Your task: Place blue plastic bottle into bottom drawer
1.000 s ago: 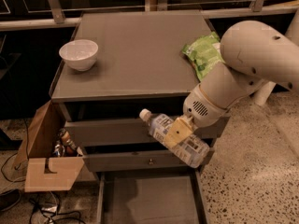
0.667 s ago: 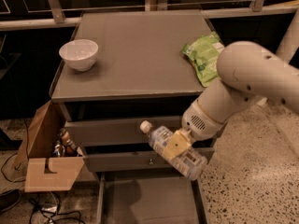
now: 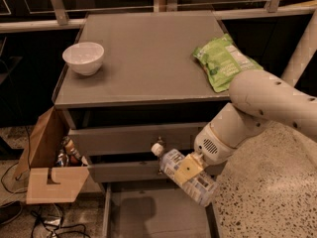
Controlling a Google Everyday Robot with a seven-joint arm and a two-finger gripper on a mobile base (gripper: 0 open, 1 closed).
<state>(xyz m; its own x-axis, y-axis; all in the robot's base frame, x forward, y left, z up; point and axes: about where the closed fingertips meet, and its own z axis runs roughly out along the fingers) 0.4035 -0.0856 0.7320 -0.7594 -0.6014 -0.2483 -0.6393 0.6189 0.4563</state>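
Blue plastic bottle (image 3: 194,182): held in the air and tilted, white cap up and to the left, base down and to the right. It hangs in front of the middle drawer (image 3: 124,172), above the right part of the open bottom drawer (image 3: 148,214), and does not appear to touch the tray.

End effector (image 3: 188,169): closed on the bottle's mid-body, with one yellowish pad lying across the label. The arm reaches in from the right.

Change: over the last second the bottle sits lower in each view. Its cap has dropped from the top edge of the upper drawer front to about that front's lower edge. Tilt and grip are much the same.

Meaning: this is judged to be the lowering stage. Carrying is nearly done; release is not yet made. The base hangs near the drawer's right wall, so a small move inward may be wise before letting go.

Unmoved: white bowl (image 3: 83,57) and green packet (image 3: 225,61) on the surface (image 3: 143,63); cardboard box (image 3: 49,182) at left.
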